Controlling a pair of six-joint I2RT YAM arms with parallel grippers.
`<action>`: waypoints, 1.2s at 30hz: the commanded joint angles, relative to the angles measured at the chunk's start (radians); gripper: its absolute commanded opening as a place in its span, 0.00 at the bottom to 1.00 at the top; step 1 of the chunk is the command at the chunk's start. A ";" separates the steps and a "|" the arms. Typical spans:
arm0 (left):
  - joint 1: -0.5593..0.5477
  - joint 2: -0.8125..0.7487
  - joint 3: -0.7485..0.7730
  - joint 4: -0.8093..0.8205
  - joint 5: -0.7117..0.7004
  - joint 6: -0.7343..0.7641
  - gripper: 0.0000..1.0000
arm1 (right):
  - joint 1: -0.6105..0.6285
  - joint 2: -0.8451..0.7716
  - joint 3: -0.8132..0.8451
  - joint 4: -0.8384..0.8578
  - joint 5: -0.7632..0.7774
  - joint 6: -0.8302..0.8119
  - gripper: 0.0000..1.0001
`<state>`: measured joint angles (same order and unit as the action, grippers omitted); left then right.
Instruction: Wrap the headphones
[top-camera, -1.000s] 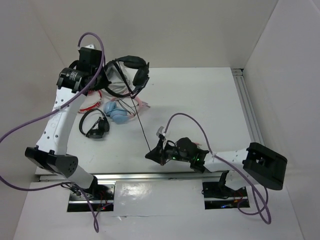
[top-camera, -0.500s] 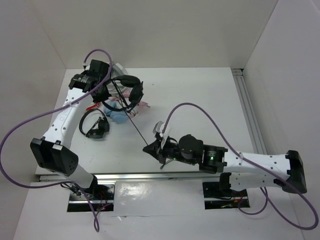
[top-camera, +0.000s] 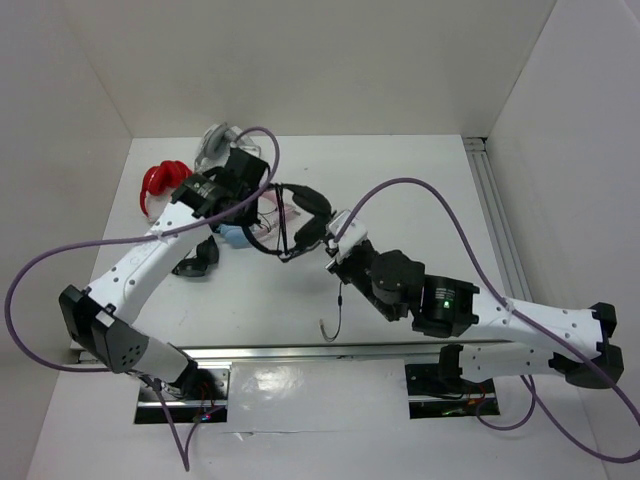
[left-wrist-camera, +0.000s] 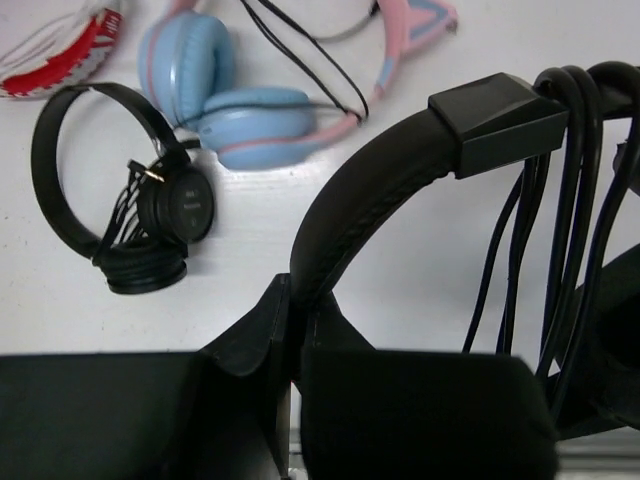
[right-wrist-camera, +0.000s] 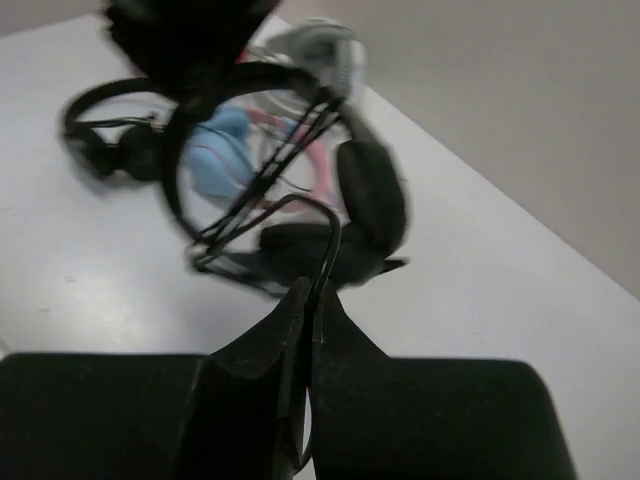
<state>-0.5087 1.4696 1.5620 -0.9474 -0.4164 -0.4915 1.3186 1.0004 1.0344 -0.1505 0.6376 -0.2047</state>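
The large black headphones (top-camera: 305, 212) hang above the middle of the table. My left gripper (top-camera: 265, 203) is shut on their wide band (left-wrist-camera: 370, 190), with the jaws (left-wrist-camera: 296, 292) pinching it edge-on. Several turns of the thin black cable (left-wrist-camera: 560, 200) lie wrapped beside the band's slider block. Right next to the ear cups (right-wrist-camera: 370, 195), my right gripper (top-camera: 332, 252) is shut on the cable (right-wrist-camera: 330, 240), which runs up from between the jaws (right-wrist-camera: 315, 292). The cable's loose tail (top-camera: 333, 320) drops to the table in front.
Other pairs lie at the back left: a red one (top-camera: 160, 180), a grey one (top-camera: 215, 140), a pink-and-blue one (left-wrist-camera: 250, 120) and a small thin-banded black one (left-wrist-camera: 120, 200). An aluminium rail (top-camera: 495, 220) runs along the table's right side.
My left gripper has carried the headphones from the back left toward the centre and lower. My right gripper has come up close to them with the cable, so the taut line is now slack.
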 joint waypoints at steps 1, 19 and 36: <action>-0.083 -0.087 -0.049 -0.050 -0.030 0.021 0.00 | -0.042 0.026 0.038 0.046 0.241 -0.160 0.00; -0.522 -0.271 -0.160 -0.226 0.134 0.031 0.00 | -0.426 0.035 0.032 0.197 -0.033 -0.199 0.00; -0.531 -0.330 -0.066 -0.200 0.157 0.034 0.00 | -0.676 0.178 0.083 0.164 -0.875 0.053 0.09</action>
<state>-1.0172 1.1751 1.4342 -1.0683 -0.3466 -0.5152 0.7208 1.1713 1.0992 -0.1287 -0.1123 -0.2268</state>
